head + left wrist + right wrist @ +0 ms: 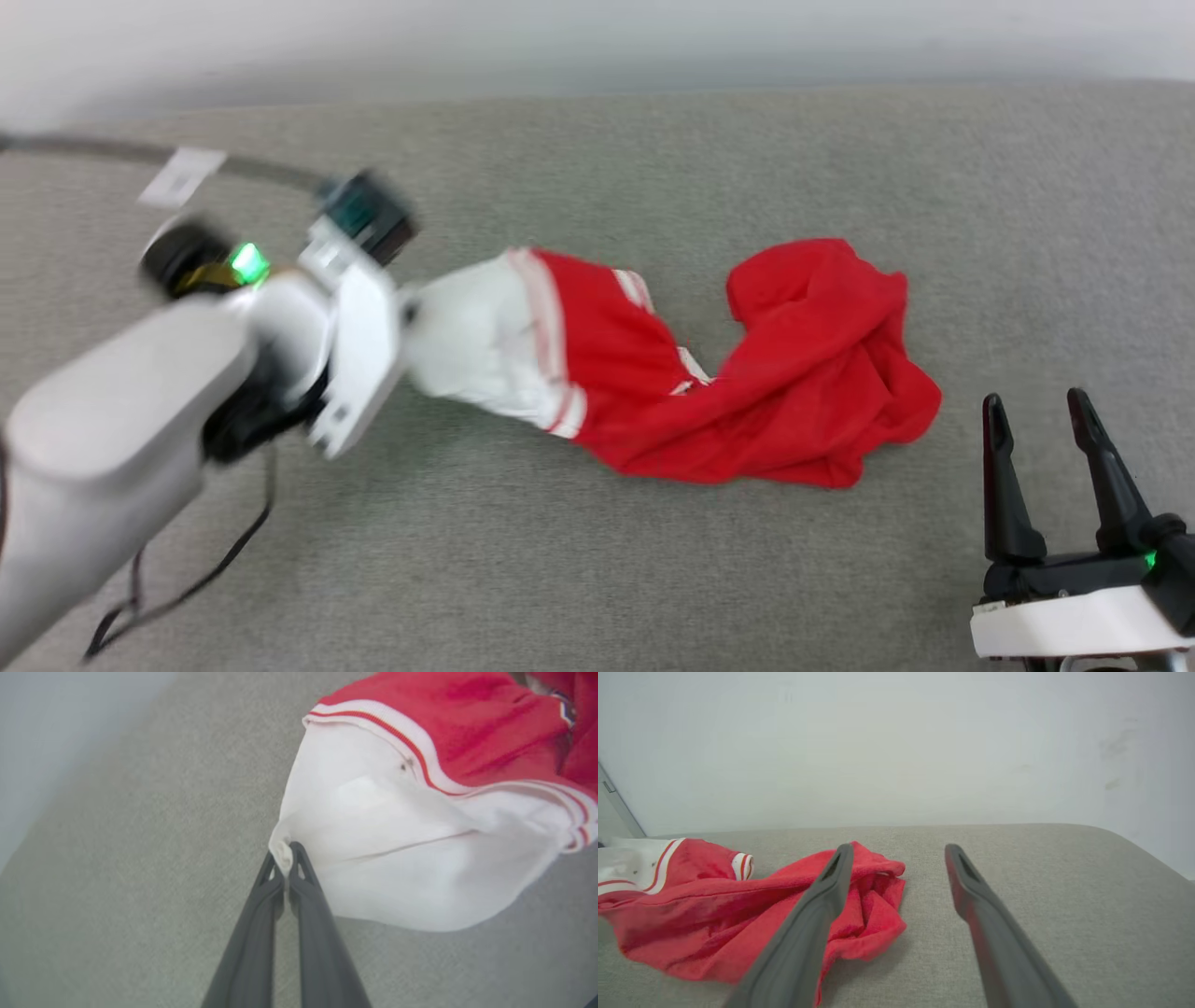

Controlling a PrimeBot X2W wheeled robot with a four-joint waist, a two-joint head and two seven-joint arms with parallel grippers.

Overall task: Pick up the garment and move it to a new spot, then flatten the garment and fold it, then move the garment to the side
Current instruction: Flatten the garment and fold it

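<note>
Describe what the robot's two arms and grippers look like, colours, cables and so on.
Left arm: smooth pale grey-white shell, green light, thin black cable hanging below. Both the left gripper and right gripper have two long, dark, tapering fingers; the right's sit on a black-and-white base.

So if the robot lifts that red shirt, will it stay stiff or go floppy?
Probably floppy: the shirt lies crumpled in soft folds. It would likely dangle and trail, since the left gripper pinches only a corner of the white sleeve.
</note>
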